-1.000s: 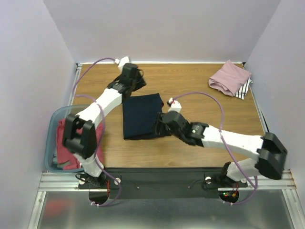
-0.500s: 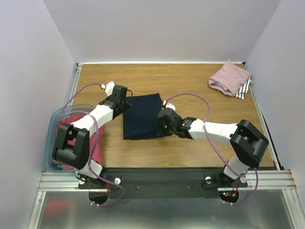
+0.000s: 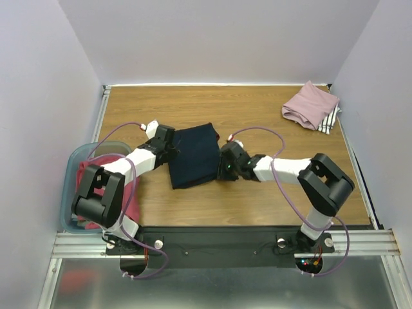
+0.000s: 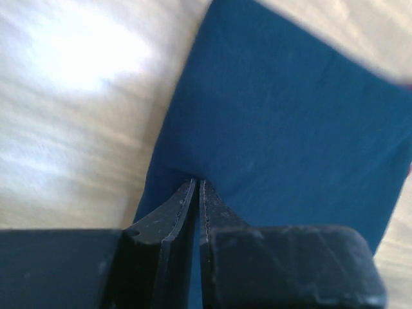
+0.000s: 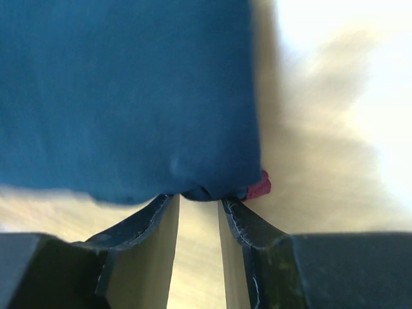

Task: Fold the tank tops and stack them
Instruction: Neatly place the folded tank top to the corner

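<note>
**Navy top pinched at 2 edges, mid-table**

The navy tank top point(image 3: 193, 156) lies folded into a dark, slightly skewed rectangle near the middle of the wooden table point(image 3: 270, 193). The left gripper point(image 3: 172, 149) is at its left edge. In the left wrist view its 2 fingers point(image 4: 174, 219) are pressed nearly together, with the cloth's edge nipped between the tips and the fabric puckering there. The right gripper point(image 3: 223, 165) is at the opposite, right edge. Its jaws stand a narrow gap apart, tips clamped on a bunched fold of navy cloth, and a bit of maroon trim point(image 5: 259, 188) shows just beside one tip. At the far right corner a dusty pink top point(image 3: 310, 105) lies on a white black-striped top point(image 3: 331, 121). At the table's left edge sits a teal tub point(image 3: 69, 187) holding red tops point(image 3: 87, 183).
</note>
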`<action>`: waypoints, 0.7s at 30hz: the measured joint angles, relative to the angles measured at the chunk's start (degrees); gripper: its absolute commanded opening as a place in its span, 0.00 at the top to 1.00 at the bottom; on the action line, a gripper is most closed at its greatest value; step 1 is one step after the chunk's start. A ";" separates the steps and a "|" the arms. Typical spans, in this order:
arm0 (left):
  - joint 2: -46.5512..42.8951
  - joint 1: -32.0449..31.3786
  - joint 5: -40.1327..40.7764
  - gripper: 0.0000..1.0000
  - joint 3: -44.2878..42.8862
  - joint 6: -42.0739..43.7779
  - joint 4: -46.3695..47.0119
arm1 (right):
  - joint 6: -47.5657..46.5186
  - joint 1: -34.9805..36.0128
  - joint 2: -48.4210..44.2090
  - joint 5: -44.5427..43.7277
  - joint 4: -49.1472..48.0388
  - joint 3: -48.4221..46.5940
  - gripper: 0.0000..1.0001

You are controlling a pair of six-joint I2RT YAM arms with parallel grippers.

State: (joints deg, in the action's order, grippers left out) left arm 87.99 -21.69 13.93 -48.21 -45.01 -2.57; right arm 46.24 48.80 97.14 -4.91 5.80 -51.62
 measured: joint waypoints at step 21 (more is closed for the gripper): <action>5.20 8.39 1.27 0.72 -14.58 3.85 -2.21 | -9.20 -20.98 29.29 12.20 7.08 -43.06 0.26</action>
State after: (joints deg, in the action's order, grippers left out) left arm 93.19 -13.30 15.20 -62.78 -41.17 -4.78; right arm 37.04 27.81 126.43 7.29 12.88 -94.67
